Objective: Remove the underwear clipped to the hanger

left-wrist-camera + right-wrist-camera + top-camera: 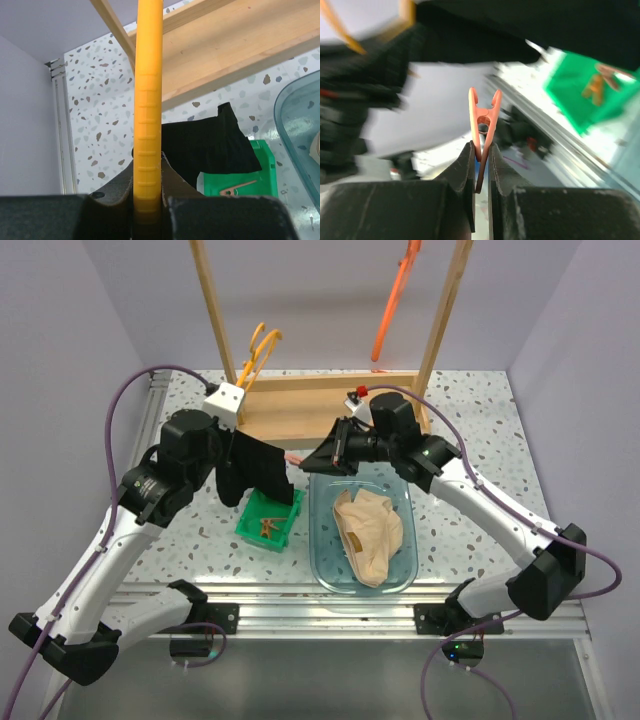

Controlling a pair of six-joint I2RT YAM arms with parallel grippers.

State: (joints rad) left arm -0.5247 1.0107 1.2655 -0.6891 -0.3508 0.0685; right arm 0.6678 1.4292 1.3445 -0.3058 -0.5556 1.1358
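Note:
My left gripper is shut on a yellow hanger, whose bar runs up between the jaws in the left wrist view. The black underwear hangs limp under that gripper and also shows in the left wrist view. What fastens it to the hanger is hidden. My right gripper is shut on a small pink clip, held just right of the black cloth, its free end touching nothing. The beige underwear lies in a clear tub.
A green bin with brown clips sits under the black cloth, left of the tub. A wooden rack stands at the back with an orange hanger on it. Purple cables trail from both arms.

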